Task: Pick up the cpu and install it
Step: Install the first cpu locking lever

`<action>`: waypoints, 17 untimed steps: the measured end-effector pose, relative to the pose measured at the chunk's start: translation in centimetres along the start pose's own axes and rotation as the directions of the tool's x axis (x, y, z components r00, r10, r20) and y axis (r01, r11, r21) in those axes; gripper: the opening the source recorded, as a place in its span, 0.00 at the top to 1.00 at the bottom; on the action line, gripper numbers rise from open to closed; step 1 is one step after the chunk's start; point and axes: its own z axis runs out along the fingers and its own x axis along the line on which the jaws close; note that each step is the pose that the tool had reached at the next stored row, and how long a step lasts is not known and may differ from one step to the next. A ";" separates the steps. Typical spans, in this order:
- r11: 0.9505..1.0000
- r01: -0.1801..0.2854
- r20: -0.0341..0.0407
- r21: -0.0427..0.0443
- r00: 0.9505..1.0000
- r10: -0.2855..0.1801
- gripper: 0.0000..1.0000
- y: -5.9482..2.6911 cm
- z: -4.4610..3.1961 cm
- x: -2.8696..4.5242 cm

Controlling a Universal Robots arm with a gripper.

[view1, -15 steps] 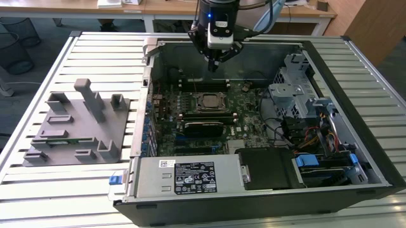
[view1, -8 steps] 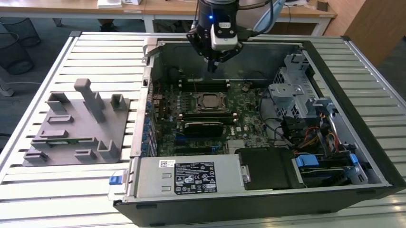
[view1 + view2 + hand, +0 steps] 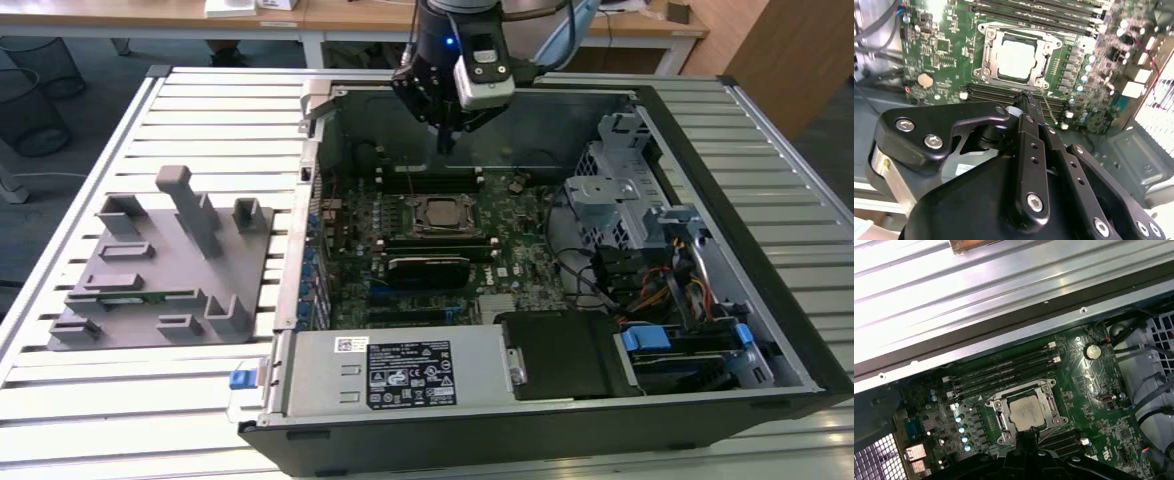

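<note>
In the exterior view, my pincer [image 3: 446, 140] hangs over the far part of the open computer case [image 3: 747, 130], above the motherboard [image 3: 514, 215]. Below me and a little nearer the camera sits the socket frame [image 3: 441, 214], and the cpu [image 3: 441, 212] already lies flat inside it. So the pick and the placing look done to me. I cannot tell whether the frame's latch has been closed over the chip. Away to the exterior view's left of me, outside the case, stands a grey parts holder [image 3: 160, 270].

In the second wrist view, my fingers [image 3: 1030, 107] run out to a single narrow tip, pressed together with no gap that I can see and nothing pinched between them. The tip sits over the memory slots [image 3: 1004, 94] just beside the socket frame [image 3: 988, 55], clear of the cpu [image 3: 1017, 55], whose pale metal top shows whole and level within the frame.

In the first wrist view, the cpu [image 3: 1025, 411] again rests squarely in the socket frame [image 3: 999, 415], just beyond my closed tip [image 3: 1025, 436]. I carry nothing and touch nothing, as far as I can judge.
</note>
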 end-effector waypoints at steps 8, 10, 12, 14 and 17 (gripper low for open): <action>0.991 0.133 -0.003 0.001 0.991 -0.133 0.89 -0.02 0.20 0.04; 0.990 0.138 -0.004 0.001 0.990 -0.138 0.89 -0.05 0.20 0.13; 0.990 0.144 -0.004 0.001 0.990 -0.144 0.89 -0.05 0.20 0.13; 0.986 0.165 -0.004 0.001 0.986 -0.165 0.89 -0.05 0.21 0.13; 0.976 0.217 -0.006 0.001 0.976 -0.217 0.89 -0.05 0.26 0.13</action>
